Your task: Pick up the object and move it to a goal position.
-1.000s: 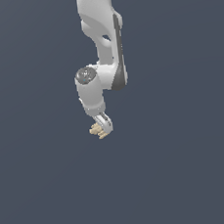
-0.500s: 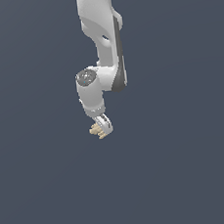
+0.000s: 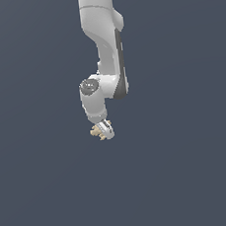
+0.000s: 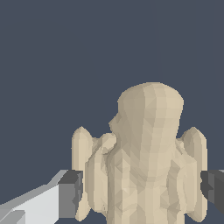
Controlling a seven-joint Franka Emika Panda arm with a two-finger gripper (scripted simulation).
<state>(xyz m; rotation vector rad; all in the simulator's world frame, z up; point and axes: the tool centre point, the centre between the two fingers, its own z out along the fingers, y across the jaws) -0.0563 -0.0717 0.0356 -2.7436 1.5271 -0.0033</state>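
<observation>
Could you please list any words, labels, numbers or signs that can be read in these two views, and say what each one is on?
None: no readable text shows in either view.
The arm is plain white with dark panels and bears no lettering.
The tan object has only ridged lumps, no print.
The gripper and its dark fingers carry no markings.
The background is a uniform dark blue-grey with no signs.
</observation>
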